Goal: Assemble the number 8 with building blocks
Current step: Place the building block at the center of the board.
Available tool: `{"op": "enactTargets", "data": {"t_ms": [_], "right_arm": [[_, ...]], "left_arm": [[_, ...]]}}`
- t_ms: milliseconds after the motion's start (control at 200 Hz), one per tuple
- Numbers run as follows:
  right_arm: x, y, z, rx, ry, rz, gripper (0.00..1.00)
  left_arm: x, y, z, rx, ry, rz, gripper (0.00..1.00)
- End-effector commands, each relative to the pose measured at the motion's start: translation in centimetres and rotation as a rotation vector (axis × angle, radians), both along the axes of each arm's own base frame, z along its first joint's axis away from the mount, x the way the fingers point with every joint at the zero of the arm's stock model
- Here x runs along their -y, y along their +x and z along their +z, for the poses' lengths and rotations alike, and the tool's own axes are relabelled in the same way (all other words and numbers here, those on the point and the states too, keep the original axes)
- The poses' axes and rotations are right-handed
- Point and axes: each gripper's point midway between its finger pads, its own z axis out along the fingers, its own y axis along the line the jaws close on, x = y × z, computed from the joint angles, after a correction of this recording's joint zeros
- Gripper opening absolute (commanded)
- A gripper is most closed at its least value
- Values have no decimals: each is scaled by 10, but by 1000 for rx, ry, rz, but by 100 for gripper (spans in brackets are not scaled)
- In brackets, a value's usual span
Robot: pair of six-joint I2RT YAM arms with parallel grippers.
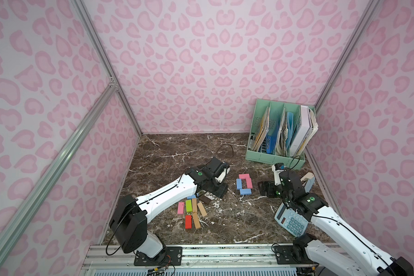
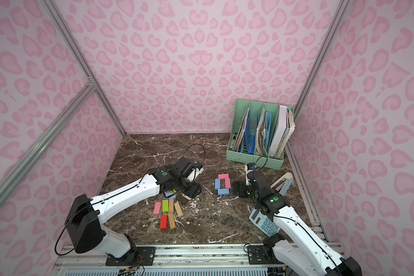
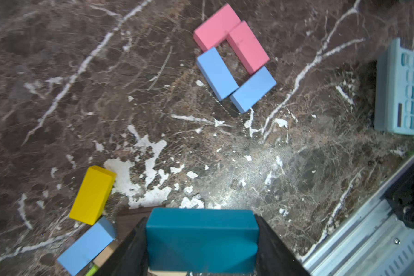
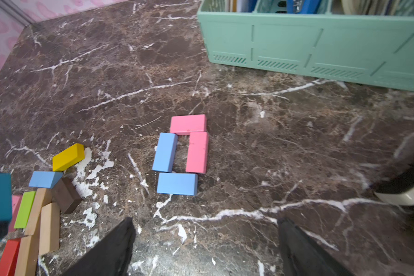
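Two pink and two light blue building blocks form a closed rectangle (image 1: 244, 184) on the marble table, seen also in the right wrist view (image 4: 181, 155). My left gripper (image 3: 200, 218) is shut on a teal block (image 3: 202, 239), held well above the table between the rectangle and the loose pile to its left. That pile holds a yellow block (image 3: 92, 194), a light blue block (image 3: 86, 246), a pink block (image 1: 181, 207), a green block (image 1: 188, 205), a red block (image 1: 188, 221), a dark brown block (image 1: 204, 198) and tan blocks (image 1: 196, 220). My right gripper (image 4: 206, 224) stands open and empty, close to the rectangle's right side.
A pale blue calculator (image 1: 290, 221) lies under the right arm. A mint file organizer (image 1: 275, 156) full of papers stands at the back right. A stapler (image 1: 307, 180) sits by the right wall. A metal rail (image 1: 225, 253) runs along the front edge.
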Motion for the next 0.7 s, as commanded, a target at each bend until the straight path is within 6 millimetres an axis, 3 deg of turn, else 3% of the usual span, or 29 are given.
{"op": "enactTargets", "data": {"t_ms": [0,160,335,695], "right_arm": [[10,-2,-6,-46,48,-40,95],[24,-2,-14,-82,81,-81,95],[27,-3,-16,-91,85,-85,96],[23,-4,-20,-108,100,-68,96]], "left_arm": [[25,-15,-6,-1,-6,-143,51],[52,-36,-31,-37,65,-266,51],[72,-55,-61,-67,166,-361,53],[82,-69,-105,-97,295,-445,58]]}}
